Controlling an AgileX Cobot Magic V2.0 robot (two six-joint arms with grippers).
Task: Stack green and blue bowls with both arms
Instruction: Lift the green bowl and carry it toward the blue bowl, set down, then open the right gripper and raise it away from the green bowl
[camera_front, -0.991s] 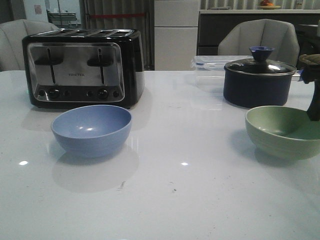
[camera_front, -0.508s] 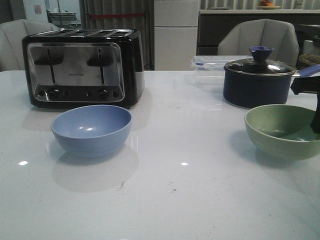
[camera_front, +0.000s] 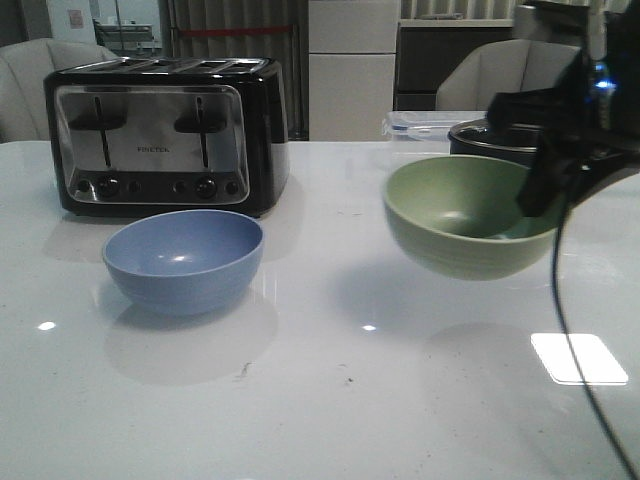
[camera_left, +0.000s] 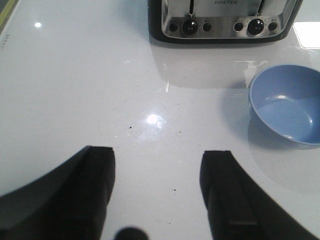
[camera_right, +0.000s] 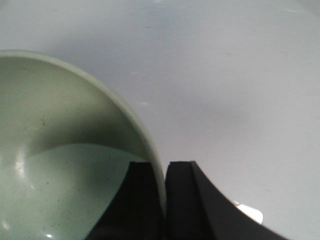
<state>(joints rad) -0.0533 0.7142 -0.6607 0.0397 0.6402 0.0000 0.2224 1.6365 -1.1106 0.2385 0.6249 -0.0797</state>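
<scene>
The blue bowl (camera_front: 184, 260) sits upright on the white table in front of the toaster; it also shows in the left wrist view (camera_left: 286, 103). My right gripper (camera_front: 535, 200) is shut on the rim of the green bowl (camera_front: 465, 216) and holds it in the air, right of the blue bowl. In the right wrist view the two fingers pinch the green bowl's (camera_right: 65, 160) wall, one inside, one outside, at the right gripper (camera_right: 164, 172). My left gripper (camera_left: 157, 165) is open and empty above bare table, apart from the blue bowl. The left arm does not show in the front view.
A black and steel toaster (camera_front: 165, 135) stands behind the blue bowl, also in the left wrist view (camera_left: 225, 20). A dark navy lidded pot (camera_front: 490, 140) and a clear container (camera_front: 420, 125) stand at the back right, partly hidden by my right arm.
My right gripper has lifted the green bowl off the table and carried it left toward the middle. The blue bowl has not moved.
</scene>
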